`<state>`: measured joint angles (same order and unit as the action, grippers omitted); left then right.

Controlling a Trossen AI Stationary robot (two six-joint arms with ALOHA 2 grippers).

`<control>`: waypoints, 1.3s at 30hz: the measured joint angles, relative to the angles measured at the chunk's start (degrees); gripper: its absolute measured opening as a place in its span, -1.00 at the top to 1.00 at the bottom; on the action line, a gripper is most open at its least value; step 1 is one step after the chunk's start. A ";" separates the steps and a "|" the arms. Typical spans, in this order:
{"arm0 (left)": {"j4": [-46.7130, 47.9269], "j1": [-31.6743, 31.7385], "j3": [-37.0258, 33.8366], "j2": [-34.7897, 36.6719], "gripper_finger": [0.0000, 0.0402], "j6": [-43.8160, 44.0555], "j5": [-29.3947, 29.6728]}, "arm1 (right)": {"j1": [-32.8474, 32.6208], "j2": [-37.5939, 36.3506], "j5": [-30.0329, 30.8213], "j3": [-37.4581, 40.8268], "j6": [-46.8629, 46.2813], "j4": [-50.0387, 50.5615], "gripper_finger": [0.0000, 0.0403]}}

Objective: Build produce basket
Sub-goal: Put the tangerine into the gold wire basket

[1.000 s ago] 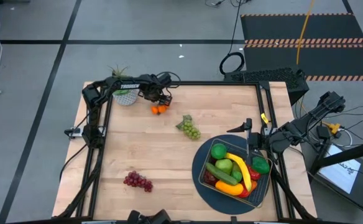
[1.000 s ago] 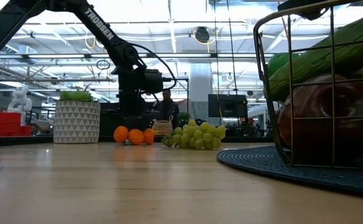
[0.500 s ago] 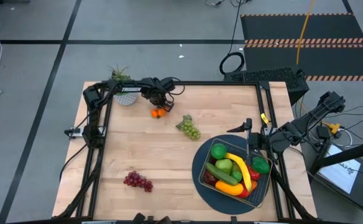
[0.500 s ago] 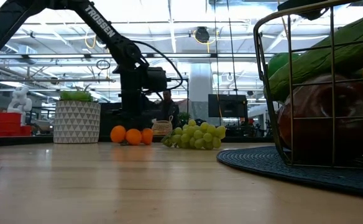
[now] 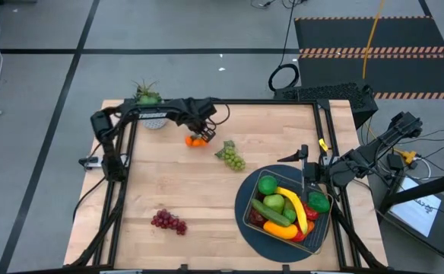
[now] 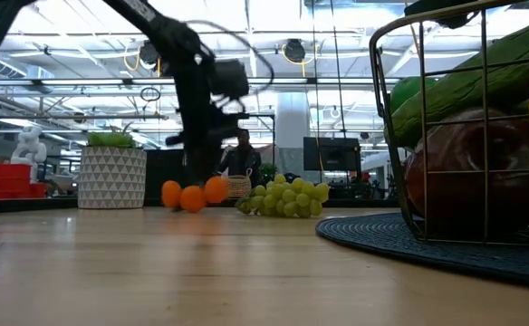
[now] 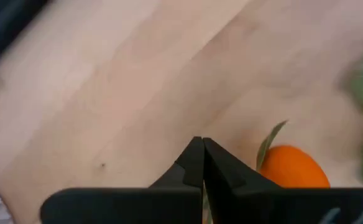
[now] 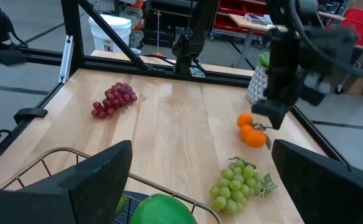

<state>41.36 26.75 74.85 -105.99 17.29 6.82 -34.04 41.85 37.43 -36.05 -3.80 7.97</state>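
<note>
While the right gripper (image 8: 200,180) waits wide open over the basket (image 5: 250,219), the left gripper (image 7: 202,165) is pinched shut beside the oranges (image 5: 195,139), upper left.

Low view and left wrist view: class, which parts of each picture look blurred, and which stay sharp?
Low view: the left arm smears with motion blur; the green grapes stay sharp. Left wrist view: the orange and table look soft; its shut fingers are crisp.
</note>
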 joint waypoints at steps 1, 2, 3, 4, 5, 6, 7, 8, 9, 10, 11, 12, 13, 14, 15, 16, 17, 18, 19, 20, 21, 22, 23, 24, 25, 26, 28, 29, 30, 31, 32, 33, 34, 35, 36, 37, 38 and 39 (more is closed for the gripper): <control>-0.08 -0.83 0.00 1.22 0.99 -0.41 0.55 | 0.00 0.01 0.00 0.00 0.03 0.00 -0.89; -0.10 -1.67 0.00 2.45 0.99 -0.66 1.07 | 0.00 -0.01 0.00 0.00 0.10 0.00 -0.89; -0.29 -2.59 0.00 3.55 0.99 -0.71 1.80 | 0.00 0.00 0.00 0.00 0.19 0.00 -0.89; -0.68 -3.45 0.04 4.60 0.99 -0.80 2.34 | 0.00 0.00 0.00 0.00 0.19 0.00 -0.89; -0.95 -4.20 0.04 5.73 1.00 -1.07 2.58 | 0.00 0.01 0.00 0.00 0.20 0.00 -0.89; -0.93 -5.00 0.04 6.80 1.00 -1.30 2.98 | 0.00 0.01 0.00 0.00 0.20 0.00 -0.89; -1.04 -5.86 0.04 7.70 1.00 -1.50 3.58 | -0.01 -0.01 0.00 0.00 0.18 0.00 -0.89; -1.60 -6.76 0.09 8.48 1.00 -1.63 4.28 | 0.00 -0.01 0.00 0.00 0.18 0.00 -0.89; -1.87 -7.47 0.13 9.17 1.00 -1.66 4.46 | 0.00 0.01 0.00 0.00 0.15 0.00 -0.89; -1.67 -8.27 0.13 9.60 1.00 -1.60 4.57 | 0.00 0.01 0.00 0.00 0.12 0.00 -0.89; -1.36 -8.91 0.13 9.71 1.00 -1.21 4.69 | 0.00 -0.01 0.00 0.00 0.09 0.00 -0.89; -1.35 -9.36 0.12 9.70 0.99 -0.42 4.84 | 0.00 -0.01 0.00 0.00 0.07 -0.02 -0.89; -1.25 -9.74 0.11 9.61 0.98 0.50 4.93 | -0.01 0.01 0.00 0.00 0.05 -0.02 -0.89; -0.87 -10.05 0.11 9.52 0.96 0.86 5.02 | -0.01 0.01 0.00 0.00 -0.05 -0.02 -0.89; -0.60 -10.54 0.09 9.27 0.92 0.81 5.21 | 0.00 -0.01 0.00 0.00 -0.36 -0.02 -0.89; -0.70 -11.28 0.11 8.95 0.88 0.46 5.42 | 0.00 -0.01 0.00 0.00 -0.57 -0.02 -0.89; -0.74 -12.16 0.11 8.74 0.83 -0.11 5.45 | -0.08 0.01 -0.04 0.00 -0.84 0.00 -0.89; -0.38 -13.14 0.09 8.56 0.77 -0.79 5.41 | -0.14 0.01 -0.06 0.00 -0.96 0.02 -0.89; -0.12 -14.09 0.03 8.54 0.70 -1.15 5.48 | -0.15 -0.01 -0.12 0.00 -0.97 0.00 -0.89; -0.21 -14.92 0.04 8.59 0.64 -1.16 5.88 | -0.15 -0.01 -0.15 0.00 -0.97 0.00 -0.89; -0.31 -15.62 0.05 8.69 0.57 -0.76 6.36 | -0.15 0.01 -0.18 0.00 -1.00 0.00 -0.89; -0.03 -16.12 0.07 8.74 0.49 -0.06 6.53 | -0.15 0.01 -0.20 0.00 -1.02 0.02 -0.89; 0.69 -16.71 0.07 8.74 0.41 0.79 6.68 | -0.15 -0.01 -0.20 0.00 -1.04 0.00 -0.89; 1.65 -17.33 0.07 8.72 0.34 1.35 6.86 | -0.15 -0.01 -0.20 0.00 -1.04 0.02 -0.89; 2.32 -18.10 -0.02 8.71 0.26 1.28 7.23 | -0.15 0.01 -0.20 0.00 -1.04 0.05 -0.89; 2.12 -19.00 -0.51 8.72 0.18 0.60 7.83 | -0.15 -0.01 -0.20 0.00 -1.06 0.13 -0.89; 0.49 -20.78 -2.72 8.78 0.04 -2.04 10.20 | -0.15 -0.01 -0.20 0.00 -1.04 0.33 -0.89; -0.14 -21.59 -4.15 8.76 -0.01 -3.06 11.93 | -0.15 -0.01 -0.20 0.00 -1.01 0.40 -0.89; -0.83 -22.22 -5.73 8.72 -0.06 -3.53 13.81 | -0.15 -0.01 -0.20 0.00 -0.97 0.42 -0.89; -1.65 -22.68 -7.28 8.99 -0.10 -3.90 15.18 | -0.15 0.00 -0.22 0.00 -0.97 0.44 -0.89; -2.96 -22.94 -8.84 9.34 -0.12 -3.97 15.75 | -0.15 -0.01 -0.22 -0.02 -1.01 0.44 -0.89; -4.64 -23.10 -10.28 9.58 -0.13 -3.97 15.97 | -0.15 -0.01 -0.22 0.00 -1.02 0.44 -0.89; -6.95 -23.13 -11.74 9.75 -0.13 -3.95 16.10 | -0.15 -0.01 -0.22 -0.02 -0.99 0.44 -0.89; -9.42 -23.14 -13.32 10.13 -0.13 -4.09 16.10 | -0.15 0.01 -0.22 -0.02 -0.83 0.44 -0.89; -11.38 -23.04 -14.93 10.58 -0.11 -4.24 16.02 | -0.15 0.01 -0.22 -0.02 -0.61 0.44 -0.89; -13.58 -22.79 -16.46 10.97 -0.09 -4.99 16.00 | -0.15 -0.01 -0.22 -0.02 -0.58 0.44 -0.89; -17.27 -22.51 -17.69 11.31 -0.06 -6.06 16.12 | -0.15 -0.01 -0.22 -0.04 -0.52 0.44 -0.89; -20.54 -22.16 -18.83 11.56 -0.04 -6.74 16.14 | -0.15 0.02 -0.22 -0.04 -0.46 0.44 -0.89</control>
<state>20.83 4.59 56.02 -94.43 10.55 22.96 -34.20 41.88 37.21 -36.10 -4.26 8.40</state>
